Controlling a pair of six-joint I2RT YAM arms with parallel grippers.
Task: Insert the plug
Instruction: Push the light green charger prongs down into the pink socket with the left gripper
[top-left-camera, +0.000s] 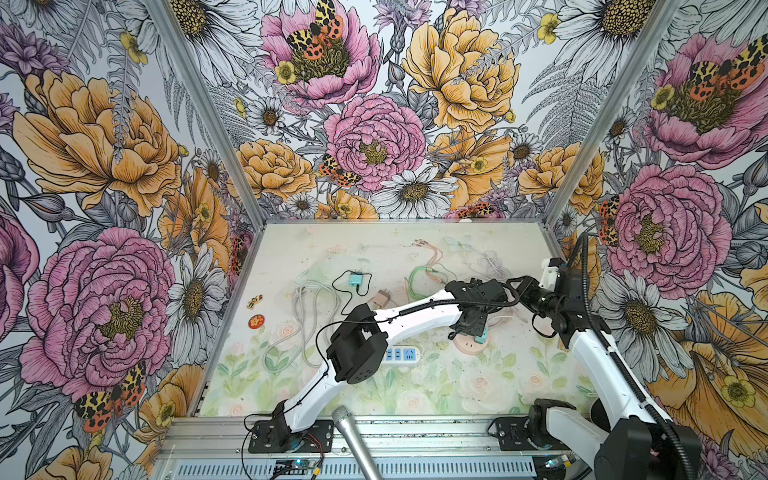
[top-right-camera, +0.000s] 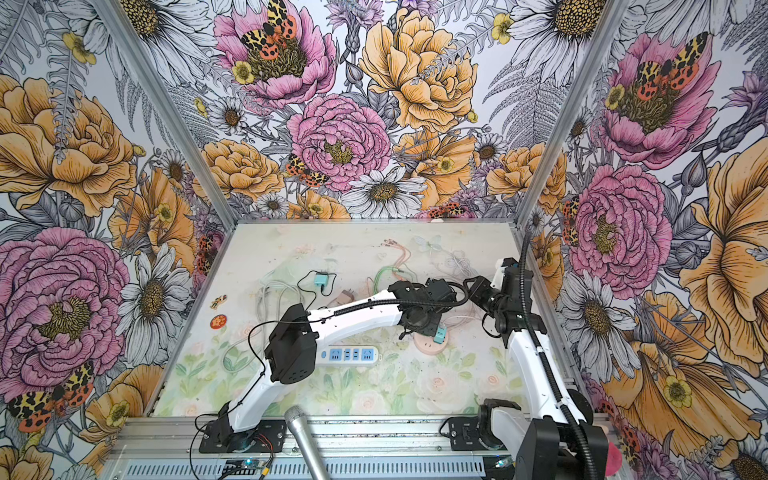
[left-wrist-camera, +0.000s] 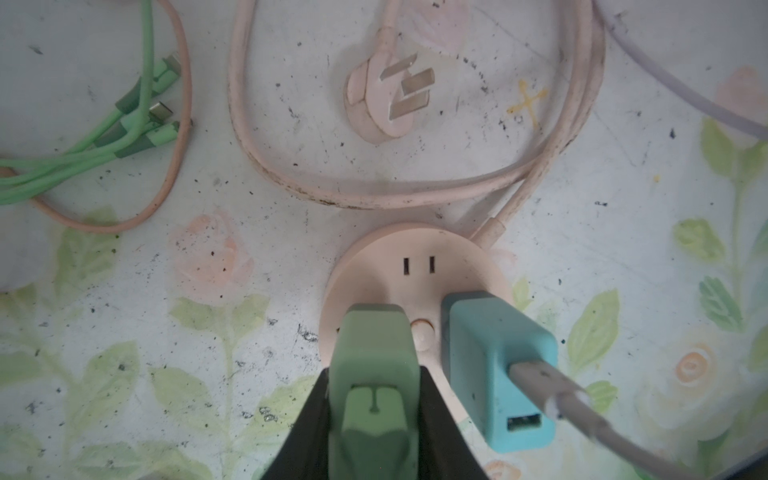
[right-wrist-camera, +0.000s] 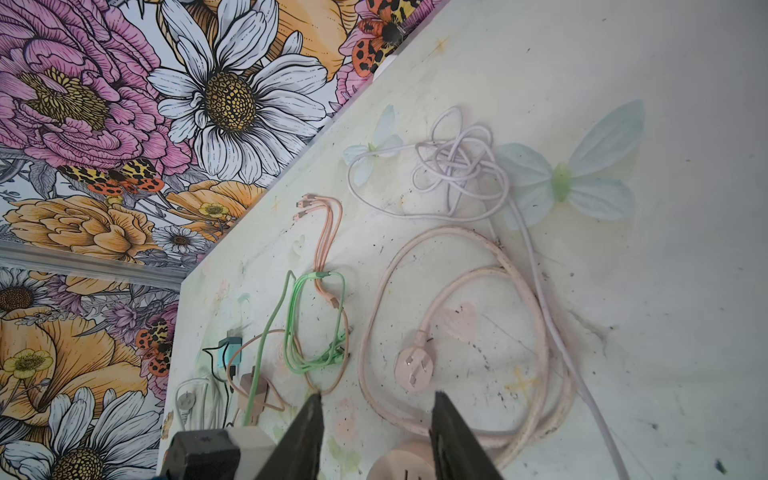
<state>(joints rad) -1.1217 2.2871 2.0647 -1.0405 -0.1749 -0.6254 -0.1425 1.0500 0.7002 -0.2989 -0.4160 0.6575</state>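
Task thing: the pale green block-shaped plastic plug (left-wrist-camera: 374, 345) stands upright on the face of the round pink plastic socket hub (left-wrist-camera: 415, 266), just beside the hub's small centre button (left-wrist-camera: 422, 332).
Left fingers: the black left fingers (left-wrist-camera: 309, 419) are clamped on the two sides of the green plug from above.
Right fingers: the black right fingers (right-wrist-camera: 303, 432) stand apart with nothing between them, hovering over the floral-printed table (left-wrist-camera: 124, 311) near the hub's edge.
Neighbour: a teal cube-shaped charger (left-wrist-camera: 494, 361) with a grey cable (left-wrist-camera: 552, 390) sits in the hub just beside the green plug. A narrow gap shows between the two.
Free outlet: a pair of narrow slots (left-wrist-camera: 418, 266) on the far part of the hub's face is unoccupied.
Done: the plug is gripped, over the hub and lined up with an outlet. Its lower end meets the hub's face.
Unclear: the prongs are hidden under the plug's body, so I cannot tell whether it is pushed fully home.
Left to do: probably a last downward press if it is not seated, then letting go and lifting clear.
Progress: late, by my judgement; insertion is at or near its end.
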